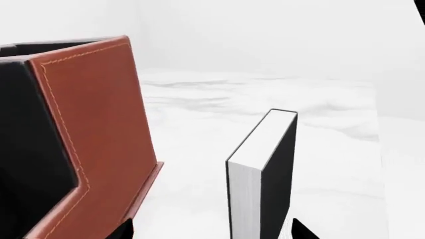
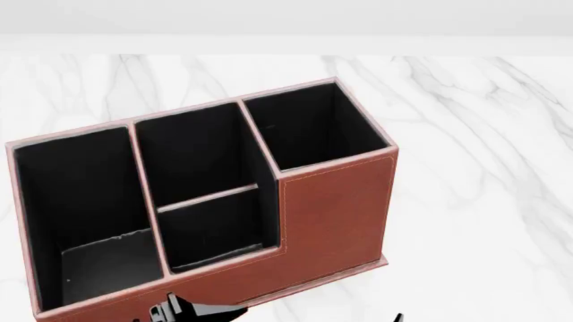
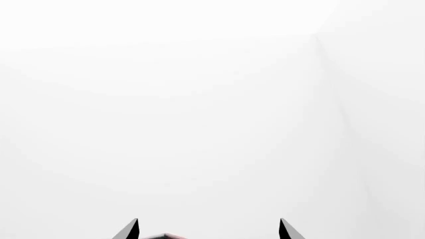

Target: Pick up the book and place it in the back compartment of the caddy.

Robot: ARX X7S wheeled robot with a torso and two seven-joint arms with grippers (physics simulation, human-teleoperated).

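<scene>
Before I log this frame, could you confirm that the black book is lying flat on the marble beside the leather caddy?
Not quite: the book is standing upright on its edge, not lying flat. It does stand on the marble beside the caddy, apart from it, as the left wrist view shows.

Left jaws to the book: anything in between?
Nothing visible. In the left wrist view the book stands upright on the marble table, straight ahead between the open left gripper tips. The caddy sits off to one side, apart from the book.
</scene>
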